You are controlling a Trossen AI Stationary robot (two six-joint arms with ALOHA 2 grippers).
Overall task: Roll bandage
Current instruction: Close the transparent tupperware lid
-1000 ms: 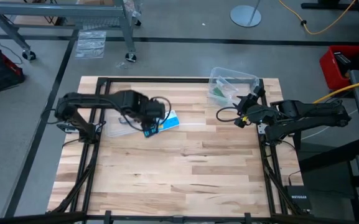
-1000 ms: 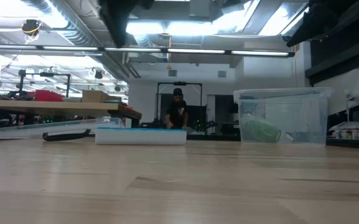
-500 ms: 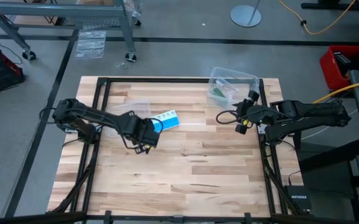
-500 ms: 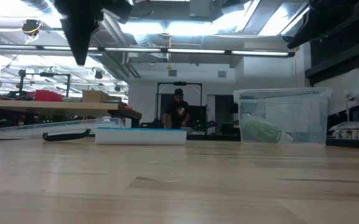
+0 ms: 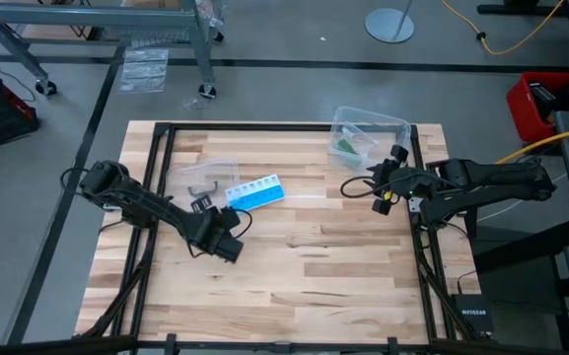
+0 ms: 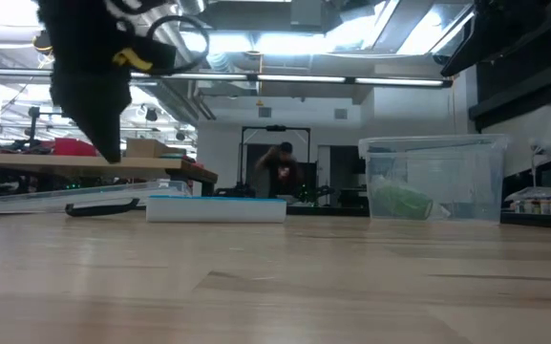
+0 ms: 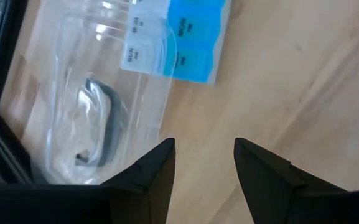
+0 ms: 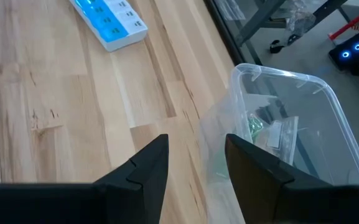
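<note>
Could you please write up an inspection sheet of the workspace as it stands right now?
Surface: wooden table, bare across its near half.
Job's things: green bandage inside the clear plastic box at the far right edge.
Clutter: blue and white pill organizer; large clear plastic lid beside it.
Grippers: left gripper open, empty, above the table near the organizer; right gripper open, empty, near the box.
Cables: yellow cable on the floor.
Surroundings: a person far behind the table.
</note>
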